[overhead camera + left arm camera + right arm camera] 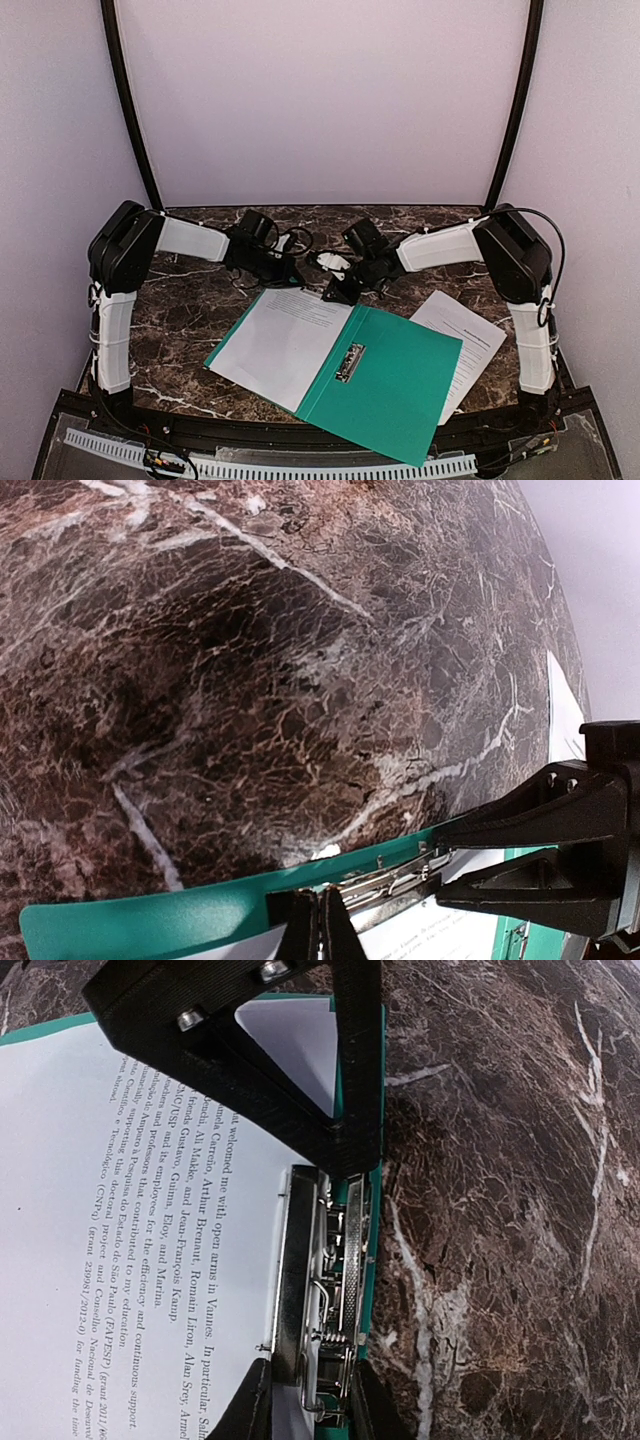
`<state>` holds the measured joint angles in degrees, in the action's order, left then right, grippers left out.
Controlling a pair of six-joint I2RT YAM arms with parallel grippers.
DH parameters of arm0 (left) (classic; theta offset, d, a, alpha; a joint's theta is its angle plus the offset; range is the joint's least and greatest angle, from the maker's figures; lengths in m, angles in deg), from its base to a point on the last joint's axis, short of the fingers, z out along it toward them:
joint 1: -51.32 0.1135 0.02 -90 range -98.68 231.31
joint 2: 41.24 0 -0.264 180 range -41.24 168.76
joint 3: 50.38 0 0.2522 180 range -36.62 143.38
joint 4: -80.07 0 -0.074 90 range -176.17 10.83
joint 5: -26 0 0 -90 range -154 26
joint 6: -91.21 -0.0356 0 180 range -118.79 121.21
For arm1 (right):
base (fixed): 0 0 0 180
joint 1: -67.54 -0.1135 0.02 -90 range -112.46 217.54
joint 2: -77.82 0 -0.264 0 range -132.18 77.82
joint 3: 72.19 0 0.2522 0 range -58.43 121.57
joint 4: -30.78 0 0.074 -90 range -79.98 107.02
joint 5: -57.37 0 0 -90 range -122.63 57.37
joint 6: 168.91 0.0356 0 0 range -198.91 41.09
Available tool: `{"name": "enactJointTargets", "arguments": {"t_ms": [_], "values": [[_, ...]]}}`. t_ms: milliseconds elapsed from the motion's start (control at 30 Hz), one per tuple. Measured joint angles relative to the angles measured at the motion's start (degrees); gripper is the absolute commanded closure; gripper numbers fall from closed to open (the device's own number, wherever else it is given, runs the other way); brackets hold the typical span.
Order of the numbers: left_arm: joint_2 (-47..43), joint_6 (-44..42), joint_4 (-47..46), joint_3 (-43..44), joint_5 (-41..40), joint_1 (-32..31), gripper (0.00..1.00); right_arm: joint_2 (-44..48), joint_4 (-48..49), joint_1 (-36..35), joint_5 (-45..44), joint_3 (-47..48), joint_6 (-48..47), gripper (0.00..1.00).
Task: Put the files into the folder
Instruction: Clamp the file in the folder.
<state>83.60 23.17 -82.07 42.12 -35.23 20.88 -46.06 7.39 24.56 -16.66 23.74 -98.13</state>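
Dark brown marble table (200, 300) with white veins, pale lilac walls (320, 100) on 3 sides, 2 black curved poles (128, 110) rising at the back corners

Green folder (400, 390) lies open and flat at table centre, tilted, spine running roughly 12 to 6 o'clock. Sheet 1 (280, 345), printed side up, lies on the folder's left flap. Sheet 2 (470, 335) lies on the marble at 3 o'clock of the folder, its near-left part tucked under the right flap

Both grippers meet at the folder's 12 o'clock edge, left one just at 9 o'clock of the right one in the top view, nearly touching

Left gripper (318, 920): jaws fully together, sitting right at the folder's far rim. Cannot tell if rim or paper is pinched between them

Right gripper (315, 1370): jaws a narrow way apart, closed around the metal clip (335, 1290) at the left flap's far edge, 1 finger on each side of it. In the right wrist view sheet 1's text is at 9 o'clock of the clip, bare marble at 3 o'clock
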Motion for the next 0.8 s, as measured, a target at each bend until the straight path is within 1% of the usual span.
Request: {"name": "enactJointTargets", "arguments": {"t_ms": [433,600,800], "values": [[2.36,-3.52,9.29,6.86,-0.94,-0.09,0.99,-0.31,-0.59,-0.48,-1.9,0.81,-1.53,0.93],[2.4,-4.02,9.7,7.13,-0.87,-0.09,0.99,-0.31,-0.61,-0.5,-1.92,0.83,-2.56,0.93],[1.4,-4.0,7.96,6.32,-0.61,-0.09,0.99,-0.31,-0.7,-0.5,-1.92,0.9,-3.48,0.93]]}}
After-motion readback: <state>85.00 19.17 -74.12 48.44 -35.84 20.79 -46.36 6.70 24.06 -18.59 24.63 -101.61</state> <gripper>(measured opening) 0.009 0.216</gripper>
